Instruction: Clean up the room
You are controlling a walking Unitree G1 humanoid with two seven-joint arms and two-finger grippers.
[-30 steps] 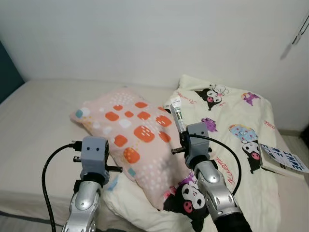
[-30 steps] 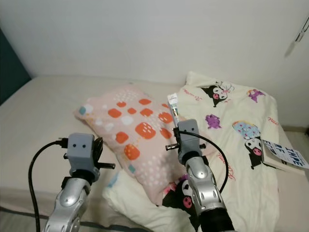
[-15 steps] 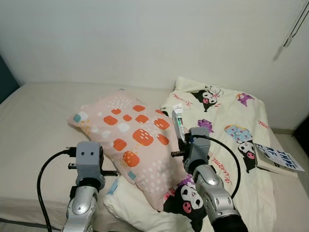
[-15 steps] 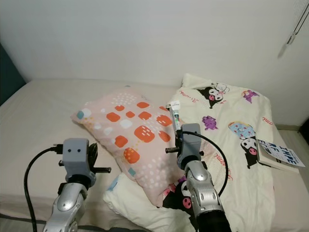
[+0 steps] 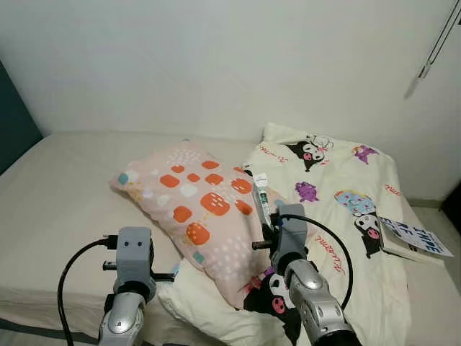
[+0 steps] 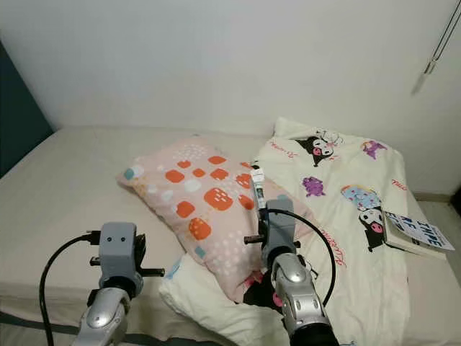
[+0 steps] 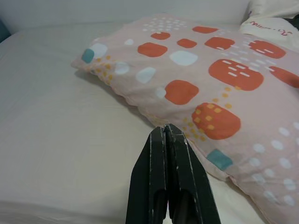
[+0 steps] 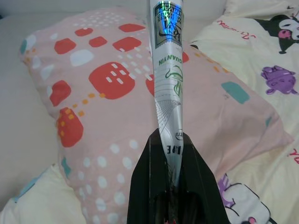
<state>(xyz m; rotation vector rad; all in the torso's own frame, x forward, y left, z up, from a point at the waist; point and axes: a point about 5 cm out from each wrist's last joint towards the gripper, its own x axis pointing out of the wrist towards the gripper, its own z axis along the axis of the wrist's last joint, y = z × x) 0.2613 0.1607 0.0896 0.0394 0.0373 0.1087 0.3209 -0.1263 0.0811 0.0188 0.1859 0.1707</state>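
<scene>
A pink pillow [image 5: 202, 209] with orange and white patches lies across the middle of the cream bed [image 5: 57, 187]. A cartoon-print blanket [image 5: 346, 180] is rumpled to its right. My right gripper [image 8: 168, 137] is shut on a silver and white tube [image 8: 167, 70] with green print. It holds the tube [image 5: 261, 198] pointing forward over the pillow's right end. My left gripper [image 7: 164, 128] is shut with nothing in it, well above the sheet just short of the pillow's near edge.
A book [image 5: 414, 238] with a blue-lettered cover lies on the blanket's right edge. A white wall runs behind the bed, with a dark teal panel [image 5: 11, 115] at the far left. A thin cord [image 5: 436, 40] hangs at the upper right.
The camera has shifted, so the bed and pillow sit differently in view. Both arms show lower in the picture. The tube stays in my right gripper.
</scene>
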